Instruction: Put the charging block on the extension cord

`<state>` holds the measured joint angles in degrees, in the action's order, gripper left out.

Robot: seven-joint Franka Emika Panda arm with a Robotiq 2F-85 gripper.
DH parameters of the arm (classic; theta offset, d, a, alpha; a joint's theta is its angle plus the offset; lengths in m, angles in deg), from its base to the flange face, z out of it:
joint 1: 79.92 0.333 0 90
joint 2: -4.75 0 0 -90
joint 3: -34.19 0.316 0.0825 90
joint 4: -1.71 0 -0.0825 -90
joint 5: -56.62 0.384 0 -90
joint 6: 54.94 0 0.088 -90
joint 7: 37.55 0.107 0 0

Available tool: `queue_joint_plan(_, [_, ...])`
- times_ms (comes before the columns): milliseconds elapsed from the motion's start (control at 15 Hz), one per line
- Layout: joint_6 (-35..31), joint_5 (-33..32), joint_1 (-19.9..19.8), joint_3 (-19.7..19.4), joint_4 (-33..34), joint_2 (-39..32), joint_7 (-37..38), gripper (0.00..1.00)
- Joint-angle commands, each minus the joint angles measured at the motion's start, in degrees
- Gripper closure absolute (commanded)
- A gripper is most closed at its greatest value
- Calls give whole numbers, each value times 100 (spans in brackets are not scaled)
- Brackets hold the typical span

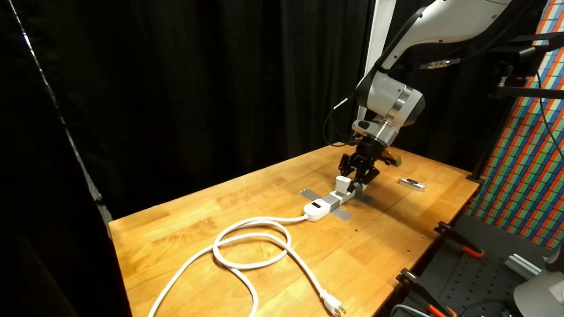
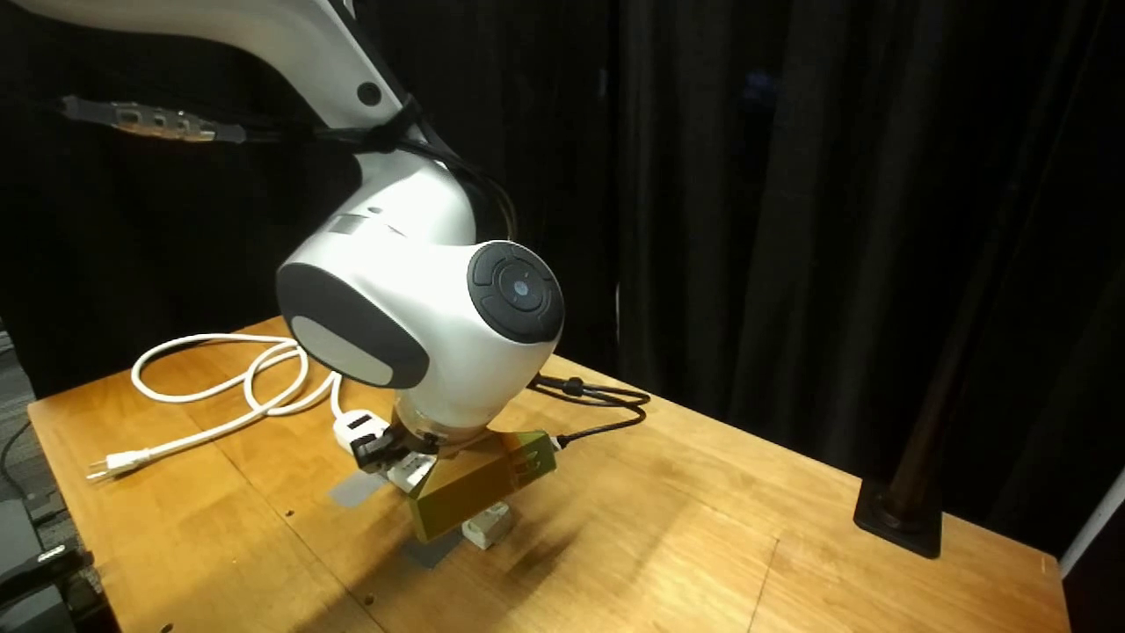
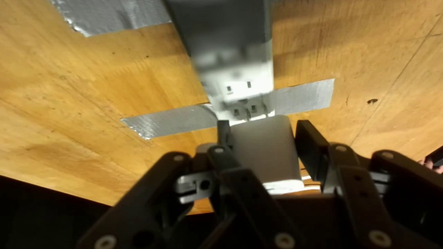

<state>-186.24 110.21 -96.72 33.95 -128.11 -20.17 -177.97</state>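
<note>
Two fingers (image 3: 309, 148) of the tool (image 3: 262, 127) are standing partway apart, gripping the block (image 3: 264, 152). Its prongs (image 3: 248, 114) are pointing at the sockets (image 3: 238, 88) of the cord (image 1: 317, 210); the views are not showing whether they are entering. Tape (image 1: 341, 214) is crossing the cord on the counter (image 1: 374, 246), its cable (image 1: 253, 266) lying in loops.

Extension cord (image 1: 293, 219) on surface (image 1: 361, 259); in exterior view, loop (image 1: 246, 267) before and left of socket strip (image 1: 318, 212), plug (image 1: 330, 302) right of loop, small object (image 1: 412, 184) right of strip, clamps (image 1: 456, 238) at right edge. Charging block (image 3: 264, 152) over strip, between fingers (image 3: 224, 133) of hand (image 3: 262, 133).
</note>
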Motion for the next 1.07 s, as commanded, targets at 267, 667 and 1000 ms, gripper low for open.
queue_joint_plan(267, [-131, 504, 103, -33, -91, 23, -826, 76])
queue_joint_plan(667, [-229, 792, 160, -92, -59, -56, -1254, 76])
queue_joint_plan(1000, [-179, 743, 197, -182, 14, -196, -1019, 76])
